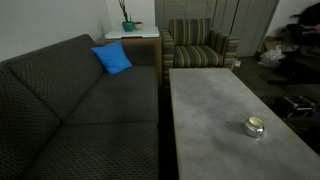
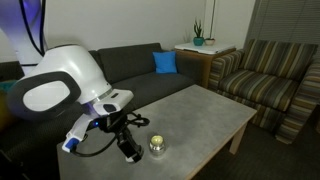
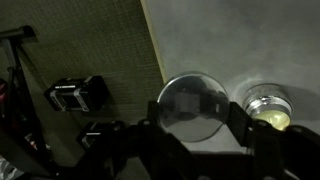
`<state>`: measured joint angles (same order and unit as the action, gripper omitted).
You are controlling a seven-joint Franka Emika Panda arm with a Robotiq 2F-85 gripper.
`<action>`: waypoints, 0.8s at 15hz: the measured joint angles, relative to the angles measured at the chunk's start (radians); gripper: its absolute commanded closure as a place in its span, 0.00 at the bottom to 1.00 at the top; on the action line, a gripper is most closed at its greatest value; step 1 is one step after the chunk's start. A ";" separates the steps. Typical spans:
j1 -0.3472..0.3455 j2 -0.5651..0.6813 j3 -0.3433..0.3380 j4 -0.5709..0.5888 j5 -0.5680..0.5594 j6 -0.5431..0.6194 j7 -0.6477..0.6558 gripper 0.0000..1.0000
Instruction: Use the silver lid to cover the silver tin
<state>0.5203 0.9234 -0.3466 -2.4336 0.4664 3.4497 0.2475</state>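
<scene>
My tool (image 3: 190, 122), low in the wrist view, pinches the silver lid (image 3: 190, 100) by its edges. The silver tin (image 3: 268, 108) stands uncovered just to its right on the surface (image 3: 230, 40). I judge this the carrying step: next, centre the lid over the tin and lower it level.

Low rectangular table (image 1: 210, 100), mottled grey top, visible in both exterior views; silver tin (image 1: 255, 126) stands upright directly on it, near one end, close to a long edge; wrist view shows the tin (image 3: 268, 106) resting on the grey surface.
</scene>
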 measured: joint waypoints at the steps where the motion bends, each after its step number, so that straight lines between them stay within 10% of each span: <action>1: -0.010 -0.017 -0.004 0.010 -0.030 0.005 -0.022 0.56; 12: -0.398 -0.157 0.236 0.251 -0.349 -0.274 -0.142 0.56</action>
<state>0.1228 0.7663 -0.1103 -2.1824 0.1177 3.1755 0.1054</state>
